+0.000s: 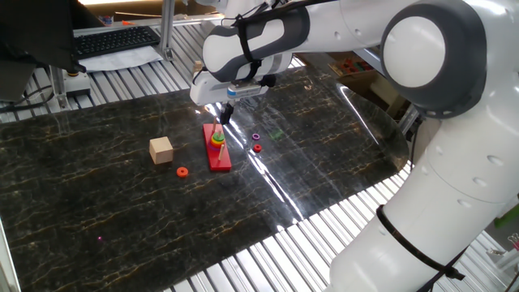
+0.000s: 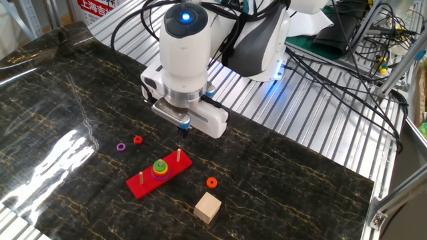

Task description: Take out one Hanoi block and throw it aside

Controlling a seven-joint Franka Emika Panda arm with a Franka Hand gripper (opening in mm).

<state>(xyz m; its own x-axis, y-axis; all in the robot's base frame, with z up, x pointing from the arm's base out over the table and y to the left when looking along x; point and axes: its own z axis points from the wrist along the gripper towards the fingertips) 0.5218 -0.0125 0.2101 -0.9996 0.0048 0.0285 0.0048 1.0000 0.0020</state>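
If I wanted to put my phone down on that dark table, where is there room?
Most room is on the mat's near side in the one fixed view, in front of the cube and orange ring. It is crowded around the red base, under the end effector, with small rings beside it.

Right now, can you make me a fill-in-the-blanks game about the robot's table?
1. The green ring tops a stack on the ____ peg of the red base.
2. The gripper hangs ____ the base, touching nothing.
3. The wooden cube lies on the table beside an ____ ring.

Missing words: middle; above; orange
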